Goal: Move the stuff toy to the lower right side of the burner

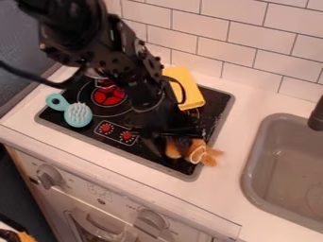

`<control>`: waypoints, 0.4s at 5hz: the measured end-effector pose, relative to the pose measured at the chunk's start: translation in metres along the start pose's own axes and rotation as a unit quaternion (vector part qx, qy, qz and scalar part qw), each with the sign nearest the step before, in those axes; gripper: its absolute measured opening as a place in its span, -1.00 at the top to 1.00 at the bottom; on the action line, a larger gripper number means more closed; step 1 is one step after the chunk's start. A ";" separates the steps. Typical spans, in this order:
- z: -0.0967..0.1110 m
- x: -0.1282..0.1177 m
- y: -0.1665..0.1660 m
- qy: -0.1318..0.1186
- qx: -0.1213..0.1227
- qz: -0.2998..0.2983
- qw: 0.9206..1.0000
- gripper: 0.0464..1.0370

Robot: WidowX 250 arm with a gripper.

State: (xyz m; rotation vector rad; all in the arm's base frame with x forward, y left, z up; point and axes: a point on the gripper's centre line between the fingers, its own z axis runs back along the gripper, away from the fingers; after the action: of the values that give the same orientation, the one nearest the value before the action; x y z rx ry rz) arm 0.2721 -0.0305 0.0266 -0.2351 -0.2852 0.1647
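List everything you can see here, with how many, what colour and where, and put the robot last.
Stuffed toy: one, orange-brown and white, stovetop's lower right corner, poking over the rim
Yellow block: one, yellow, stovetop's upper right
Brush: one, teal, stovetop's left
Stovetop: one, black, grey rim, on the counter
Red burner: one plainly visible, upper left of stovetop
Small knobs: two, red, stovetop's front
Counter: one, white, around stovetop and sink
Sink: one, grey, right
Faucet: one, dark, right edge
Large dials: two, grey, white front panel
Wall tiles: many, white, behind
Arm: one, black, from upper left
Gripper: one, black, at the toy
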 end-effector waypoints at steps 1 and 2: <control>-0.002 -0.001 0.001 0.014 0.003 0.007 1.000 -0.86; -0.001 -0.001 0.003 0.015 0.007 0.011 1.000 -0.93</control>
State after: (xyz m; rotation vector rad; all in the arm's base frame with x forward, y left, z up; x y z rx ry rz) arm 0.2716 -0.0281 0.0244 -0.2257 -0.2514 0.1841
